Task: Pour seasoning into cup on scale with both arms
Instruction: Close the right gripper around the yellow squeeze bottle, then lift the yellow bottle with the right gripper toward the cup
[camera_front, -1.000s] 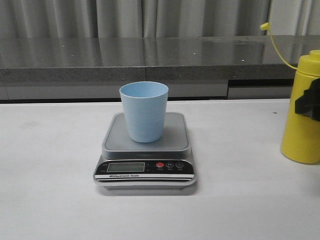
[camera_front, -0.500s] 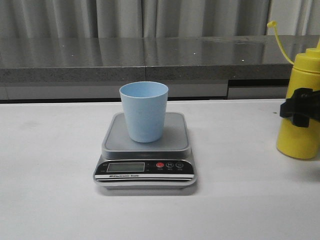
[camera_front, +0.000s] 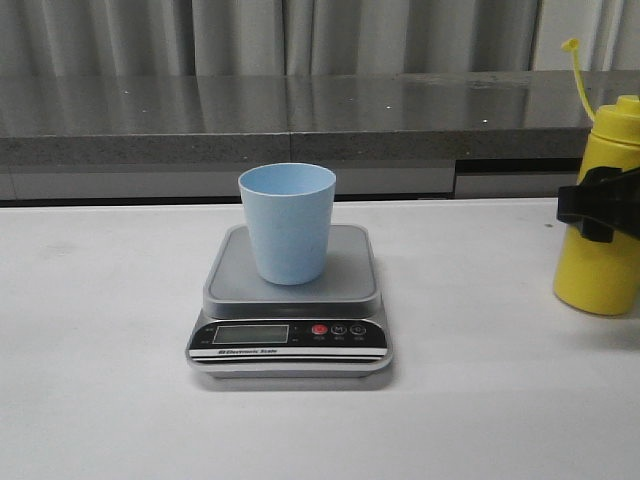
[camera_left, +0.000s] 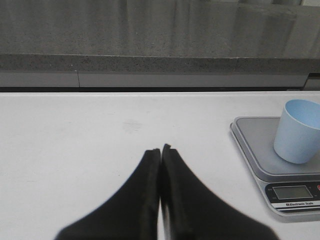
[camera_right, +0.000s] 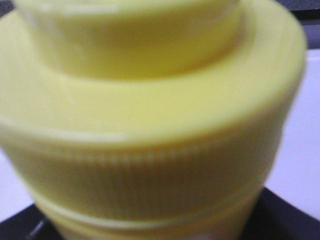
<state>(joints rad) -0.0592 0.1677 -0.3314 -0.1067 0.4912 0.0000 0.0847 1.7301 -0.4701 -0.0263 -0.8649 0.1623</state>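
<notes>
The pale blue cup (camera_front: 288, 222) stands upright on the silver-grey scale (camera_front: 290, 345) in the middle of the table; both also show in the left wrist view, the cup (camera_left: 298, 131) on the scale (camera_left: 255, 150). The yellow seasoning bottle (camera_front: 603, 260) is at the far right, upright, its cap strap sticking up. My right gripper (camera_front: 598, 205) is shut round the bottle's body; the bottle's ribbed collar (camera_right: 150, 165) fills the right wrist view. My left gripper (camera_left: 160, 149) is shut and empty over bare table left of the scale. It does not show in the front view.
A dark stone ledge (camera_front: 300, 115) runs along the back of the white table (camera_front: 100, 300), with grey curtains behind it.
The bottle, held by my right gripper, has shifted and twisted slightly on the table; its cap strap has swung from leaning left to nearly vertical. The cup and scale have not moved.
</notes>
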